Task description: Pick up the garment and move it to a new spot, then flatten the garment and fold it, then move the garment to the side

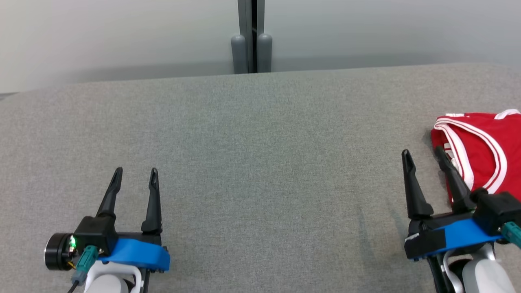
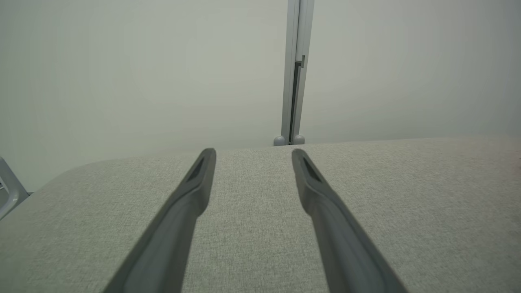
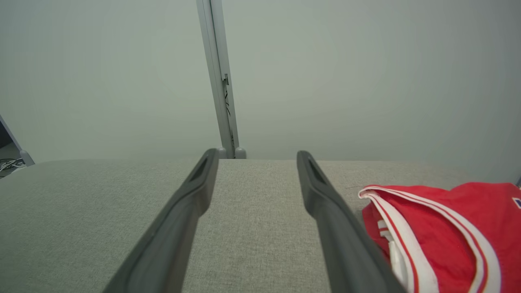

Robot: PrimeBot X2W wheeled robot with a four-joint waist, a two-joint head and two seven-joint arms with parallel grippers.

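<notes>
A red garment [image 1: 482,148] with white and red striped trim lies bunched at the right edge of the grey fabric table [image 1: 260,162]. My right gripper [image 1: 423,152] stands open just left of it, its right finger overlapping the cloth's near edge in the head view. In the right wrist view the garment [image 3: 447,232] lies to the right of that gripper [image 3: 254,156], and nothing is between the fingers. My left gripper [image 1: 136,173] is open at the lower left, far from the garment. The left wrist view shows its gripper [image 2: 252,154] over bare table.
A grey post [image 1: 251,36] with two rounded feet stands behind the table's far edge, in front of a pale wall. A grey frame piece [image 2: 8,187] shows past the table's left corner. The table's far edge [image 1: 260,73] runs across the top.
</notes>
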